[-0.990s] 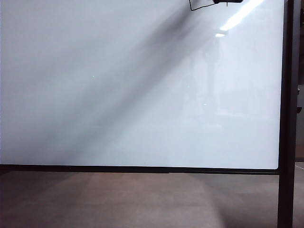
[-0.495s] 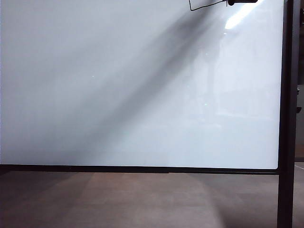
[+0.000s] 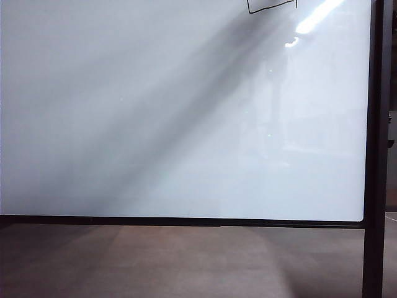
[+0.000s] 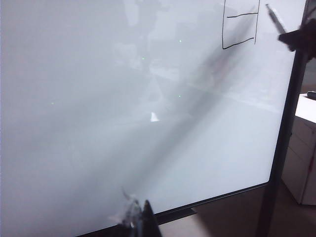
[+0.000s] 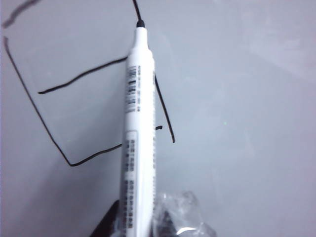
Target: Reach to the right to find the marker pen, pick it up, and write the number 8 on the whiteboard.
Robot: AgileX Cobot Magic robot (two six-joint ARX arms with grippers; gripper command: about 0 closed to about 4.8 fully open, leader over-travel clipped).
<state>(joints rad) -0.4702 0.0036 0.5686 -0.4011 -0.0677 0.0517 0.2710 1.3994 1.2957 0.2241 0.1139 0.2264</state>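
Observation:
The whiteboard (image 3: 155,124) fills the exterior view; the number 8 (image 3: 271,9) is a thin black boxy loop cut off by that view's top edge. In the right wrist view my right gripper (image 5: 143,222) is shut on the white marker pen (image 5: 138,123). The pen's black tip (image 5: 140,23) is lifted off the whiteboard (image 5: 247,123), in front of the number 8's right-hand line. The left wrist view shows the number 8 (image 4: 239,43), the marker pen (image 4: 275,19) and my right gripper's dark body beside them. My left gripper (image 4: 138,219) is shut, low, near the board's bottom frame.
A dark upright post (image 3: 374,155) stands along the board's right side, with the black bottom frame (image 3: 186,220) above brown floor (image 3: 186,261). A white cabinet (image 4: 306,153) stands beyond the post (image 4: 284,138).
The right gripper's dark shape at the exterior view's top edge slid right, then rose out of view. A short upright stroke now shows at the loop's right side.

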